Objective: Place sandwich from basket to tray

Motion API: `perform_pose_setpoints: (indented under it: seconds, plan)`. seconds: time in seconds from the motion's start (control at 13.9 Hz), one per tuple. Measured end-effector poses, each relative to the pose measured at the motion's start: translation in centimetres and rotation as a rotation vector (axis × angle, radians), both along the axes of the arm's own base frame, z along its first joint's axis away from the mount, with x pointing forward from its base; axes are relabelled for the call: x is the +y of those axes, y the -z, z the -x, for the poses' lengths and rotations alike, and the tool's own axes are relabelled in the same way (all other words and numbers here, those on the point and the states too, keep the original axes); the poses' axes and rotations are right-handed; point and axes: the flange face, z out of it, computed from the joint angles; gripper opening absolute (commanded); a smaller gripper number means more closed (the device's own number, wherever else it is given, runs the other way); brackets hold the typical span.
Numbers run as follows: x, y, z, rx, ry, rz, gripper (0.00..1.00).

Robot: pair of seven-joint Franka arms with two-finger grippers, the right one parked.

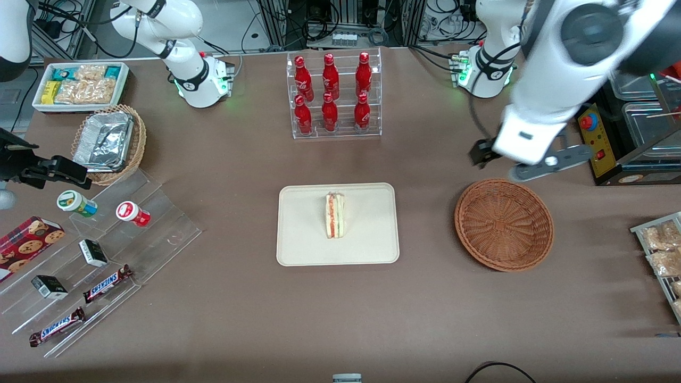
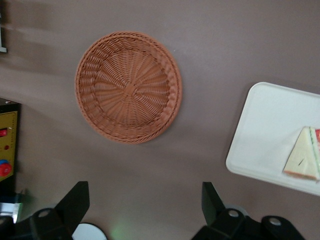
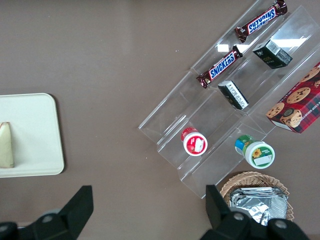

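The sandwich [image 1: 335, 215] [image 2: 302, 160] [image 3: 6, 145] lies on its side on the cream tray [image 1: 303, 234] [image 2: 270, 130] [image 3: 35, 130] in the middle of the table, cut edge up. The reddish-brown wicker basket [image 1: 504, 224] [image 2: 128, 93] sits beside the tray toward the working arm's end and holds nothing. My gripper [image 1: 505, 165] [image 2: 145, 192] hangs above the table, just farther from the front camera than the basket. It is open, with only bare tabletop between its fingers.
A clear rack of red bottles [image 1: 334, 96] stands farther back than the tray. A yellow control box [image 1: 596, 141] sits close to my gripper. A stepped acrylic shelf of snacks [image 1: 101, 250], a tan basket of foil containers [image 1: 109, 142] and a white snack bin [image 1: 80, 85] lie toward the parked arm's end.
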Motion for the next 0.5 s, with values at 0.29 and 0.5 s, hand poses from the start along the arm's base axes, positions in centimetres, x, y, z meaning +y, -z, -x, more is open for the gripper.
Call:
perform_pose_setpoints:
  seconds: [0.29, 0.5]
  plan:
    - [10.5, -3.5, 1.1, 0.061, 0.083, 0.046, 0.99]
    - [15.9, -5.0, 2.2, 0.076, 0.116, 0.077, 0.99]
